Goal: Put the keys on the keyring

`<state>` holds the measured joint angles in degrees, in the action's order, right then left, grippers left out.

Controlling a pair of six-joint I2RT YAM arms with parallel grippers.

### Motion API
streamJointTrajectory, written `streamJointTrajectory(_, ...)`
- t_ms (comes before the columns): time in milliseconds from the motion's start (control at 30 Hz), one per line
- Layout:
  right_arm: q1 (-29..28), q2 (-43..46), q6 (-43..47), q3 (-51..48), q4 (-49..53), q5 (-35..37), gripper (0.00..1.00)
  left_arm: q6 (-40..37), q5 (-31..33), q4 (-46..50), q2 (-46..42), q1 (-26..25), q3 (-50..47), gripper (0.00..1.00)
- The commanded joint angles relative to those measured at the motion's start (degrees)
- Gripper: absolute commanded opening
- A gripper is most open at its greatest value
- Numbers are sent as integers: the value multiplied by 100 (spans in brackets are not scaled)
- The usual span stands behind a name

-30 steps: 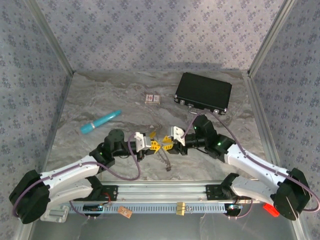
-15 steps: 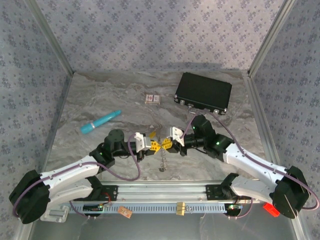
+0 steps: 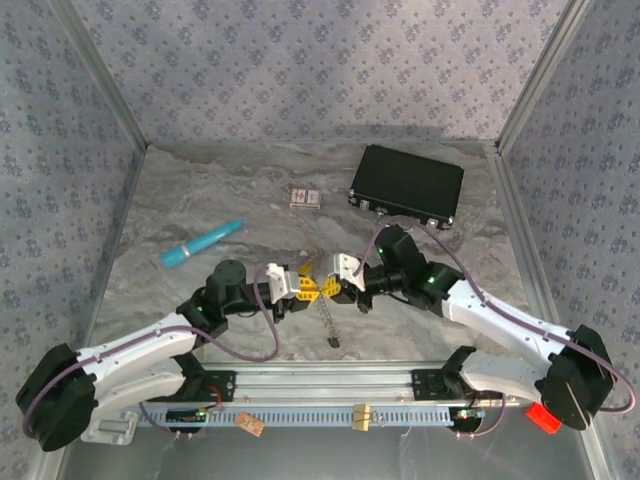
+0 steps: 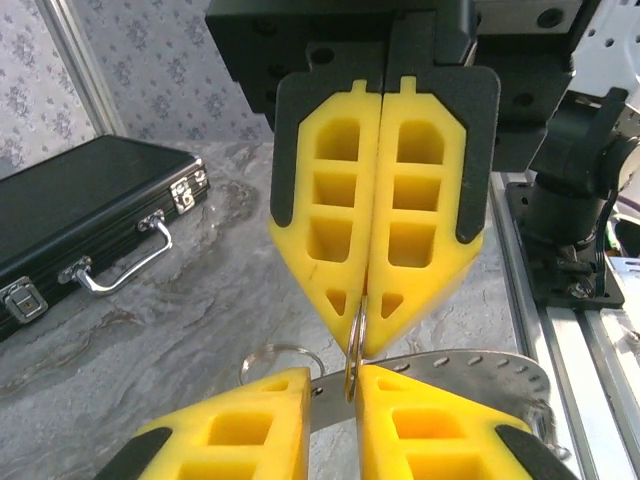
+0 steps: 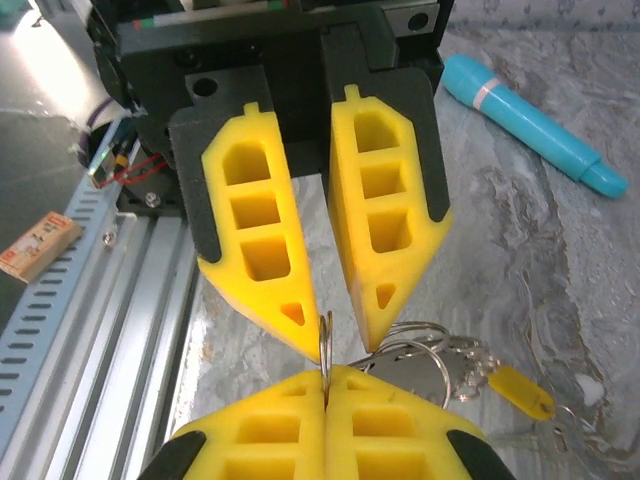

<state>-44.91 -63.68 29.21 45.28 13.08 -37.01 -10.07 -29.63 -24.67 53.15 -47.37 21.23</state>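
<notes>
Both grippers meet tip to tip above the table's front middle. My right gripper (image 5: 325, 385) is shut on the keyring (image 5: 325, 345), a thin silver loop seen edge-on. In the left wrist view the same keyring (image 4: 353, 345) stands between the right gripper's closed fingers and my left gripper (image 4: 335, 385), whose jaws are a little apart around its lower edge. The keys (image 5: 480, 365) hang off smaller rings beside it, one with a yellow head (image 5: 520, 390). A silver blade with holes (image 4: 480, 370) lies across behind my left fingers. From above, the bunch (image 3: 330, 325) dangles below both grippers (image 3: 305, 288) (image 3: 332, 288).
A black case (image 3: 407, 185) lies at the back right, with a small red-and-white box (image 3: 305, 197) to its left. A teal pen (image 3: 202, 243) lies at the left. The metal rail (image 3: 320, 385) runs along the near edge.
My right gripper has closed onto the ring and shifted slightly left. My left gripper's jaws have parted a little. The dangling keys have swung.
</notes>
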Motion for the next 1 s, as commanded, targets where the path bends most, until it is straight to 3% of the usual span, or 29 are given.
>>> streamJointTrajectory(0, -166, -172, 612, 603, 1142, 536, 0, -172, 258, 507, -82, 1, 305, 19)
streamJointTrajectory(167, -328, -514, 961, 1171, 1950, 1042, 0, -303, 231, 697, -59, 6, 406, 18)
streamJointTrajectory(533, -665, -1190, 1027, 2100, 2650, 1294, 0, -371, 115, 719, 104, -58, 543, 15)
streamJointTrajectory(667, -629, -1119, 980, 2120, 2686, 1187, 0, -441, 89, 756, 93, -54, 527, 0)
streamJointTrajectory(700, -537, -978, 869, 2003, 2530, 1088, 4, -450, 85, 742, 73, -58, 502, 0)
streamJointTrajectory(800, -106, -372, 472, 1346, 1667, 452, 29, -411, 22, 461, -15, -58, 347, 0)
streamJointTrajectory(967, 438, 306, -152, 250, 148, -585, 36, -139, -98, -296, -94, -53, 80, 0)
